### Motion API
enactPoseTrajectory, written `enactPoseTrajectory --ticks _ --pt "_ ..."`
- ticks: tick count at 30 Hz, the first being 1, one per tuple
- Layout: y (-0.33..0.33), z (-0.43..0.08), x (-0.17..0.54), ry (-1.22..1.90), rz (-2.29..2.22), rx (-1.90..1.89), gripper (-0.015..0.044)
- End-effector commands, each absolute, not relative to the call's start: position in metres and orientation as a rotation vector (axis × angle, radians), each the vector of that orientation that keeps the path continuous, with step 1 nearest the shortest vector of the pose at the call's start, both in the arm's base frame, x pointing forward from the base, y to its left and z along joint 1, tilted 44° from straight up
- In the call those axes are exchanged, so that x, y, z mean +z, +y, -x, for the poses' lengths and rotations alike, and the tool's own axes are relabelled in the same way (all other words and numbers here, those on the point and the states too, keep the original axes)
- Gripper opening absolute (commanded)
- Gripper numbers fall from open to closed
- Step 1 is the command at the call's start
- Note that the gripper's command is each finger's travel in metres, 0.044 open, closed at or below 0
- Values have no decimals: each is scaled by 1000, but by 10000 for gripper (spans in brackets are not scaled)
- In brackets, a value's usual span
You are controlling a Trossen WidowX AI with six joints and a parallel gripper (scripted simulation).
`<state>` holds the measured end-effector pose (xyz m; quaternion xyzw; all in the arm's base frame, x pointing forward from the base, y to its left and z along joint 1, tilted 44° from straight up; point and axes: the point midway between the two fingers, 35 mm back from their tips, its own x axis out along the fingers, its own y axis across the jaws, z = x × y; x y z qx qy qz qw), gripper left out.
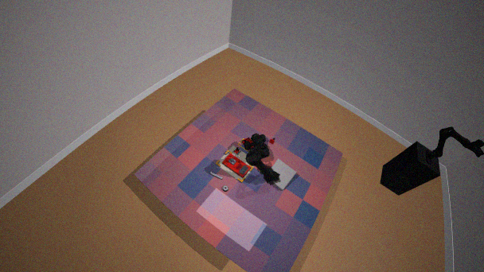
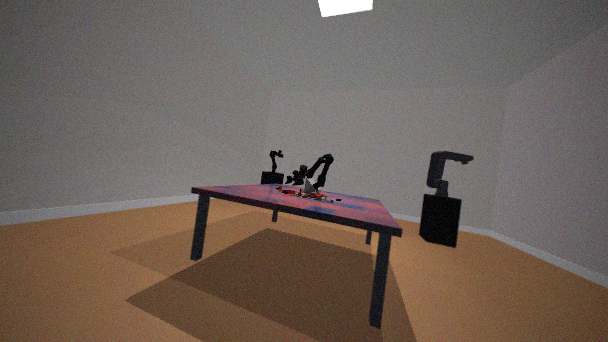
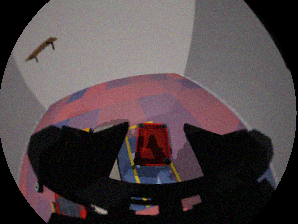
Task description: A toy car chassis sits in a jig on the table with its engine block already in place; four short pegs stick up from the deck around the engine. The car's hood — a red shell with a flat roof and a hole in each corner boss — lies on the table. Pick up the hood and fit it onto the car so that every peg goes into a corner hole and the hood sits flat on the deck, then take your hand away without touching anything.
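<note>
The red hood [image 3: 153, 143] [image 1: 247, 141] lies on the table inside a yellow outline. In the wrist view it is centred between the fingertips, with dark spots at its corners. My gripper [image 3: 156, 125] is open and empty, above the hood and not touching it as far as I can tell. The arm partly covers the hood in the top view. The red chassis [image 1: 242, 168] [image 3: 69, 207] sits in a pale jig with yellow corners, next to the hood area, with the grey engine block [image 1: 232, 161] on its deck. The pegs are too small to make out.
A grey slab [image 1: 287, 172] lies beside the arm's base. A small red part [image 1: 272, 141] lies beyond the arm. A thin silver bar [image 1: 216, 175] and a small round part [image 1: 225, 188] lie near the jig. Another arm stands on a black pedestal [image 1: 410, 171] off the table.
</note>
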<state>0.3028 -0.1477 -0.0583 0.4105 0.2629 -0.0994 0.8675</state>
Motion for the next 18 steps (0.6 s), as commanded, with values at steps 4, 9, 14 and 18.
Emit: enactPoseTrajectory --ticks 4,9,14,18 --pt "-141 -302 -64 559 -864 -210 440" --pt "-139 -303 -67 558 -863 -210 440" --pt "-136 -304 -70 557 -862 -210 440" --pt "-133 -304 -72 556 -862 -210 440"
